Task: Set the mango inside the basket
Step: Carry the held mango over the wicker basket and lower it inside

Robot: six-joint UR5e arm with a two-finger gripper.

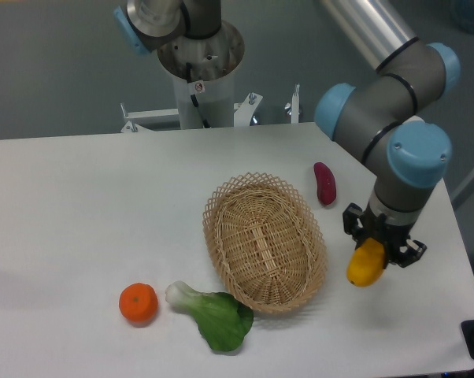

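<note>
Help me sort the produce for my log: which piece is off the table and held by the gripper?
The mango, the yellow-orange fruit clamped in the gripper right of the basket. The tangerine, sweet potato and bok choy lie on the table.

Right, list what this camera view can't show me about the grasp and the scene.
- Upper part of the mango: covered by the gripper, so finger contact is unclear.
- Whether the mango clears the table: not settled from this angle.
- Near inside wall of the basket: hidden by its own rim.
- Dark object at the lower right corner: cut off by the frame edge.
</note>
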